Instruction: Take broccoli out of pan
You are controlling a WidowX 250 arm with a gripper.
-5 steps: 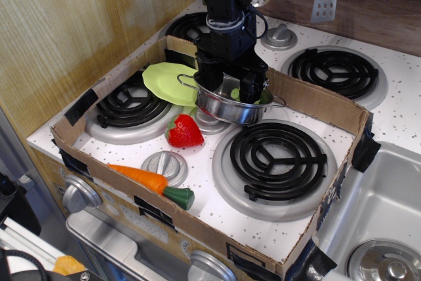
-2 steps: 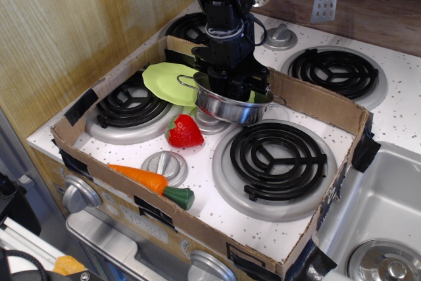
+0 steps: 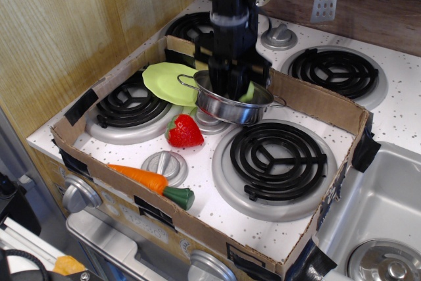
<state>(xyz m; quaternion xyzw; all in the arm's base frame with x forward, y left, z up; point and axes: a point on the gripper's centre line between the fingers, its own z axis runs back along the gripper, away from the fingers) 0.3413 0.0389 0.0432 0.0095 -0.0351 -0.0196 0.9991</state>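
The grasp step is in hand — the gripper (image 3: 230, 91) reaches down into the pan (image 3: 231, 104); the broccoli (image 3: 247, 92) shows at its 3 o'clock; whether it's clamped I cannot tell; next, a straight lift clear.

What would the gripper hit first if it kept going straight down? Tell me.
Probably the broccoli inside the pan: the gripper points down into the pan, and pale green shows right beside it. The jaws are hidden by the rim, so contact may already exist; otherwise the pan floor.
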